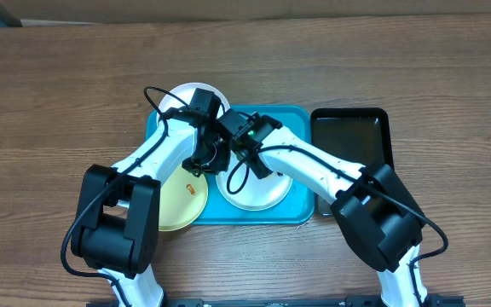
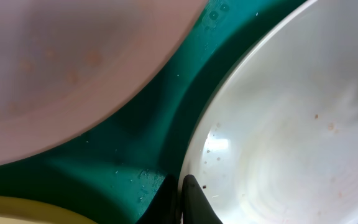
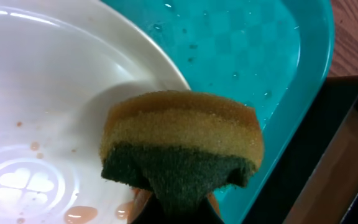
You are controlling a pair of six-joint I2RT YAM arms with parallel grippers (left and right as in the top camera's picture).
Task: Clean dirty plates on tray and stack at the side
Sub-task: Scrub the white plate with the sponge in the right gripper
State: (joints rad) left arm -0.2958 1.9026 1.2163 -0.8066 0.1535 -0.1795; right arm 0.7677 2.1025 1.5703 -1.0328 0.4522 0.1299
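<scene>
The turquoise tray (image 1: 301, 115) lies mid-table. A white plate (image 1: 258, 194) with orange smears (image 3: 79, 214) lies in it; it also shows in the left wrist view (image 2: 278, 124) and the right wrist view (image 3: 55, 93). My left gripper (image 1: 209, 160) (image 2: 182, 199) is shut across this plate's rim. My right gripper (image 1: 244, 147) is shut on a yellow-and-green sponge (image 3: 182, 143) just over the plate's edge. A second white plate (image 1: 186, 95) (image 2: 61, 62) overlaps the tray's far-left corner. The pale yellow plate (image 1: 180, 203) (image 2: 17, 208) overlaps the tray's left edge.
A glossy black tray (image 1: 352, 136) (image 3: 344, 168) sits right against the turquoise tray's right side. Bare wooden table (image 1: 58, 102) surrounds everything. Both arms cross over the tray's middle, close together.
</scene>
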